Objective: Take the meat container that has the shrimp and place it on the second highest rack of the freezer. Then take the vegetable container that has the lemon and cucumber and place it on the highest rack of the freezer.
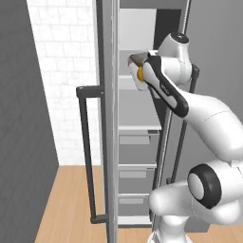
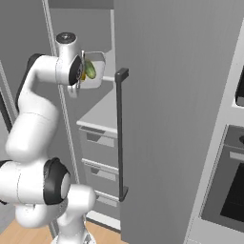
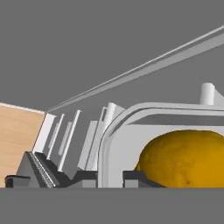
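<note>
Overall, the freezer takes up most of both base views: a tall grey unit standing open, its door swung out edge-on in the left base view, with a long dark bar handle on the door's outer face. In the right base view a second grey door panel carries its own dark vertical handle. Inside, the pale interior holds grey drawers stacked below a flat grey shelf. To the far right of the right base view sits a black oven, well apart from the work. A white tiled wall and a wooden floor show left of the door.

The white arm reaches up into the open freezer, its hand raised above the drawers, near the shelf level. The pincer is closed on the rim of a white vegetable container, which is held up inside the freezer opening; whether it touches a rack I cannot tell. In the hand view the container's rounded white wall curves just beyond the dark fingertips.

Inside the container lie the cucumber, dark green, seen in the right base view, and the lemon, yellow-orange, close up in the hand view, just beside the gripped rim.
</note>
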Robot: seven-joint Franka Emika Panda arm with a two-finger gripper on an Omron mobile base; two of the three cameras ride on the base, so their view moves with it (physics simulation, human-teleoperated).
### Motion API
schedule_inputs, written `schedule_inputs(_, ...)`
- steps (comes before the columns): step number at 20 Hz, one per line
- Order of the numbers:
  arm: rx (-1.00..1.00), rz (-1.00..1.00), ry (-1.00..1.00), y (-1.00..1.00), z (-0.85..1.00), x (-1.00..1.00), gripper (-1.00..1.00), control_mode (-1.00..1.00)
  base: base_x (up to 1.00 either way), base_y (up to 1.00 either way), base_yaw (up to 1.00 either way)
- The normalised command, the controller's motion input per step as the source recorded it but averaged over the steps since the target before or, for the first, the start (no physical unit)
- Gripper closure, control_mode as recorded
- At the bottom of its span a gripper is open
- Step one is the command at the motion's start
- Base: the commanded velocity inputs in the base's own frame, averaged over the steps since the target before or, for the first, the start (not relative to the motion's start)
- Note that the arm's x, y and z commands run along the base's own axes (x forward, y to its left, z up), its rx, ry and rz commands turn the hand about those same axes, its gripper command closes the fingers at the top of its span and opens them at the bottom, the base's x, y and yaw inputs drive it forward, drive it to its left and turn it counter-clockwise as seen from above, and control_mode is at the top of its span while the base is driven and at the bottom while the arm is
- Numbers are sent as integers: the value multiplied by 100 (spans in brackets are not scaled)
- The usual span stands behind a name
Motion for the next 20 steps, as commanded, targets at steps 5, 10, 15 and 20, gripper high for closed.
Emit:
schedule_inputs(5,0,0,0,0,5,73,100,-100,0,0,0)
schedule_inputs(10,0,-1,-2,0,0,79,100,-100,0,0,0)
schedule_inputs(15,0,-1,-2,0,0,90,100,-100,0,0,0)
schedule_inputs(20,0,-6,-1,-8,0,91,100,-100,0,0,0)
